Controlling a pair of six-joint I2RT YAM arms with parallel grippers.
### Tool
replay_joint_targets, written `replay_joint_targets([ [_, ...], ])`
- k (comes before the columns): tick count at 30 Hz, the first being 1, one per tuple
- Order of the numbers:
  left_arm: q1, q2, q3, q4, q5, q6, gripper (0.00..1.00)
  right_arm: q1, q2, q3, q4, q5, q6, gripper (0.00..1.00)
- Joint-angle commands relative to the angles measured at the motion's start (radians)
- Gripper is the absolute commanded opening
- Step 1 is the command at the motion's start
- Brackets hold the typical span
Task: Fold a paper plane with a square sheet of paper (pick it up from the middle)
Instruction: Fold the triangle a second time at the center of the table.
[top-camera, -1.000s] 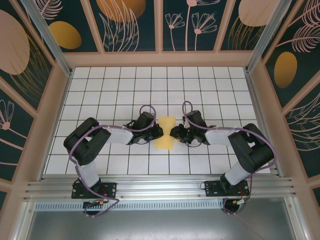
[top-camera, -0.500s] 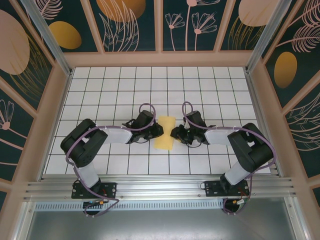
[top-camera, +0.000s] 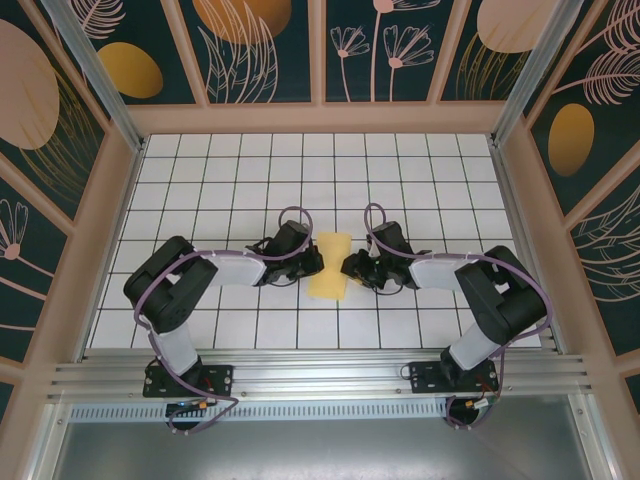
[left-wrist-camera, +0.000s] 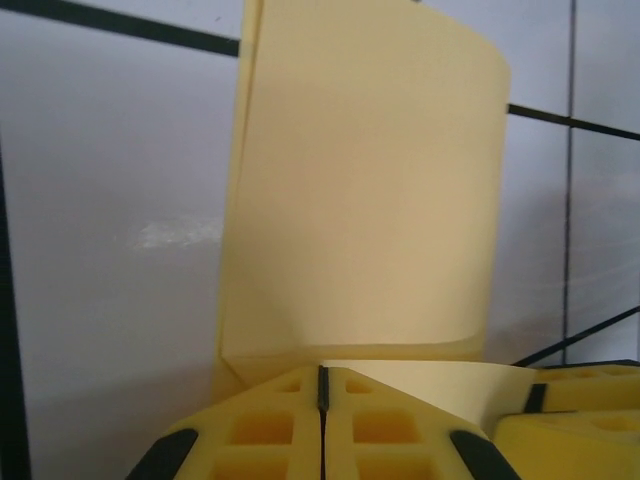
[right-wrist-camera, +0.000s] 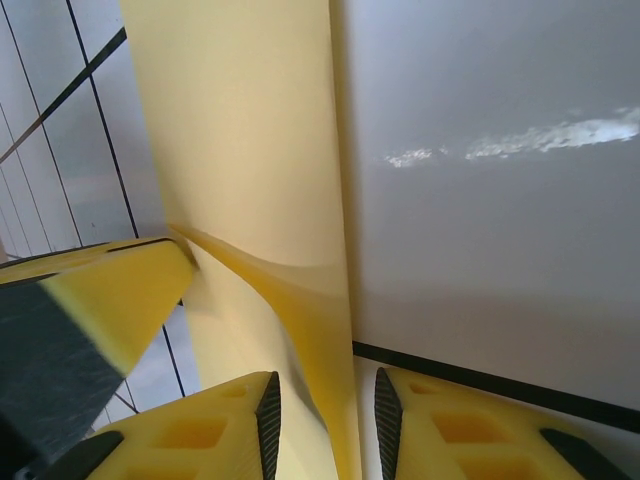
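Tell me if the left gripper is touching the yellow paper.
Touching: in the left wrist view the left gripper is shut, its fingers pinching the paper's edge.

Left wrist cam: sheet of paper (left-wrist-camera: 365, 200) top cut off by frame, bottom hidden behind left end effector (left-wrist-camera: 322, 420).

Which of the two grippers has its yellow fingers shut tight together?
The left gripper: its fingers meet at a thin seam on the pale yellow sheet of paper. The right gripper shows a gap with the paper's edge in it, not held.
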Motion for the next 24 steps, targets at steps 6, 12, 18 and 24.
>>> replay_joint_targets([
  [6, 0.007, 0.037, 0.008, -0.021, -0.018, 0.010, 0.07, -0.003, 0.015, -0.008, 0.057, -0.029, 0.025, 0.33],
  [12, 0.007, 0.023, 0.002, -0.021, -0.018, 0.008, 0.07, -0.004, 0.015, -0.005, 0.030, -0.003, 0.028, 0.35],
  [18, 0.007, -0.016, 0.000, -0.014, -0.016, 0.012, 0.09, -0.004, 0.002, -0.010, -0.002, 0.019, 0.032, 0.36],
  [24, 0.006, -0.033, 0.013, -0.029, -0.031, 0.027, 0.10, -0.003, 0.021, -0.014, 0.043, -0.030, 0.042, 0.33],
])
